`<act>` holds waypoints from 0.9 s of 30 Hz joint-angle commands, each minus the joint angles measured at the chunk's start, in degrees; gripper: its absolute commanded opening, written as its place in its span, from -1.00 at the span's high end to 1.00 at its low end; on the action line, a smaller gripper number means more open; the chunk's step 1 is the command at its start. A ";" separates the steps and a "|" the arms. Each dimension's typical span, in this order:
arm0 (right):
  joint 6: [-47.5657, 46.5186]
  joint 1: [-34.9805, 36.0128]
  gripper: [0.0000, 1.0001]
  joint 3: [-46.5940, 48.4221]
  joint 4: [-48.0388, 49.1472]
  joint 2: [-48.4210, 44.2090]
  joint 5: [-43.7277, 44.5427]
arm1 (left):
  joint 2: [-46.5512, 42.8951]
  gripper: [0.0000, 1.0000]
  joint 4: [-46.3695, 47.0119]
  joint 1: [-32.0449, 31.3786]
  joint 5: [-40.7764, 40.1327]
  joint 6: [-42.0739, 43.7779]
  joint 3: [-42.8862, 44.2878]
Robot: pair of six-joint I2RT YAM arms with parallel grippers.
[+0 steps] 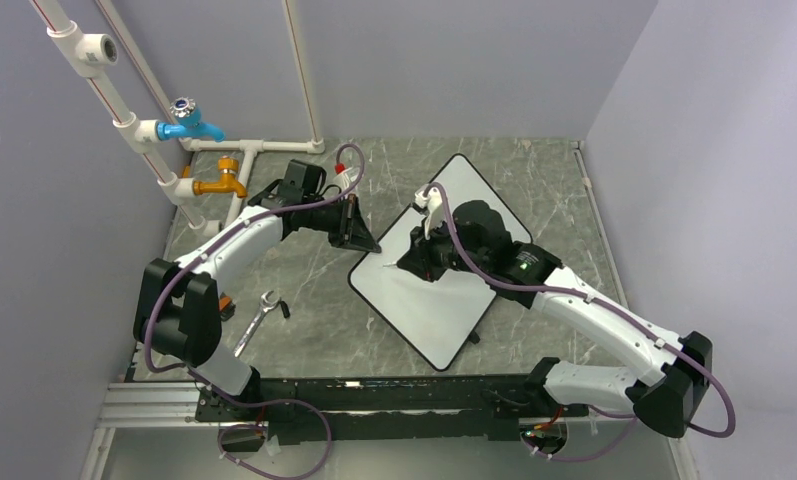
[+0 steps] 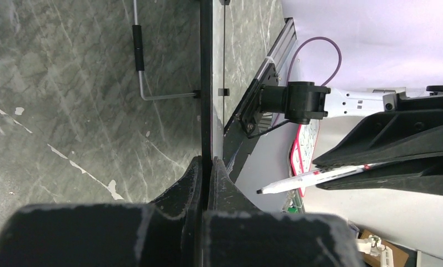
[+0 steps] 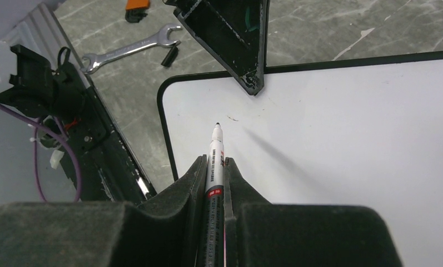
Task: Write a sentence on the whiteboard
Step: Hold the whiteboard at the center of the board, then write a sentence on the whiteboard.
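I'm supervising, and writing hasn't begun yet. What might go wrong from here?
The left gripper pinches the whiteboard at one rim spot only, so pressure from the marker may pivot it. The marker tip sits close to that gripper; early strokes may bump it. The right gripper holds the slim marker, which might slide.

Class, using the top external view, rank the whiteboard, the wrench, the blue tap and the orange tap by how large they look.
1. whiteboard, clearly largest.
2. wrench, thin but longer than either tap.
3. blue tap and orange tap: look alike, left unranked.
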 commanded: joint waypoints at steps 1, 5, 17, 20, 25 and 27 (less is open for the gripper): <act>-0.74 1.72 1.00 1.39 1.35 0.64 3.80 | -2.25 1.00 -0.65 -1.12 -1.69 -0.09 3.50; -0.54 2.81 1.00 1.59 2.00 0.74 5.41 | -3.08 1.00 -1.02 -2.17 -3.45 -0.55 4.55; -0.11 3.84 1.00 0.05 2.56 -2.72 7.91 | -5.31 1.00 -4.39 -5.60 -11.41 1.97 7.08; 0.14 4.16 1.00 0.06 3.02 -2.49 8.32 | -5.62 1.00 -4.33 -6.30 -12.16 2.25 7.09; 0.34 4.80 1.00 0.59 3.86 -1.23 9.31 | -5.92 1.00 -4.58 -6.77 -13.06 2.56 7.28; 0.18 5.02 1.00 1.01 3.98 -0.61 9.32 | -6.10 1.00 -4.45 -6.90 -13.19 2.64 7.19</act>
